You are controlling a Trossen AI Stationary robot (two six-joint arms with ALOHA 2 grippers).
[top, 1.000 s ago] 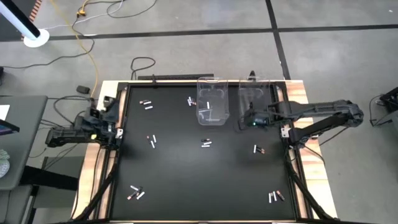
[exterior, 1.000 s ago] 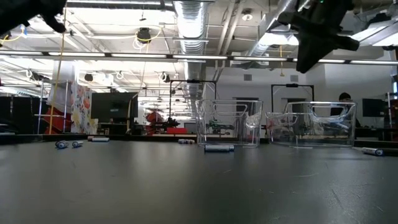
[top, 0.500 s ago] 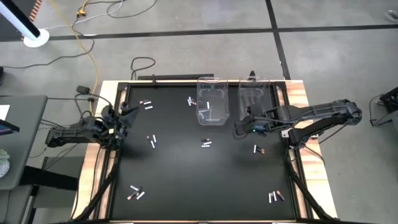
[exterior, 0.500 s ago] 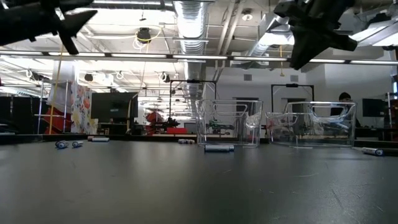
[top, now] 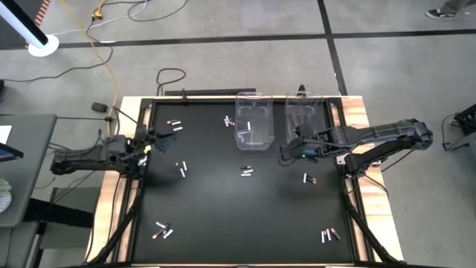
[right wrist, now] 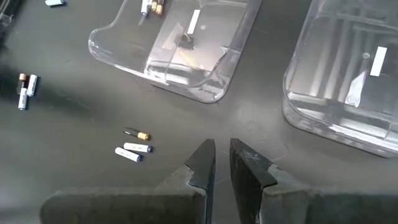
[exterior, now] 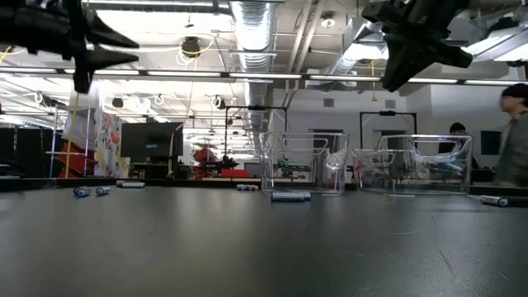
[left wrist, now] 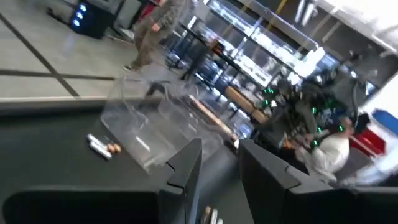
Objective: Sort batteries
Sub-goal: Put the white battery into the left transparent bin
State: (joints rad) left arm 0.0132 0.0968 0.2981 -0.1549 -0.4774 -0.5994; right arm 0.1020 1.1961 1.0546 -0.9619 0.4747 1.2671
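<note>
Slim batteries lie scattered on the black table: three at the far left, others at the middle [top: 248, 172] and in the near corners [top: 162, 231]. Three batteries [right wrist: 134, 147] lie just ahead of my right gripper. That gripper [right wrist: 222, 149] hangs above the table before the two clear bins, pointing down at a slant, narrowly open and empty. My left gripper [top: 165, 136] points level over the table's left edge, high up [exterior: 124, 45], open and empty [left wrist: 219, 146].
Two clear plastic bins stand side by side at the far middle: each bin [top: 253, 123] holds a white slip [right wrist: 377, 62]. A person [exterior: 513, 132] shows beyond the table's right side.
My left gripper has come down from a tipped pose to level, rolling as it went, and its fingers now reach farther toward the table's right, over the left edge. No battery has moved.
</note>
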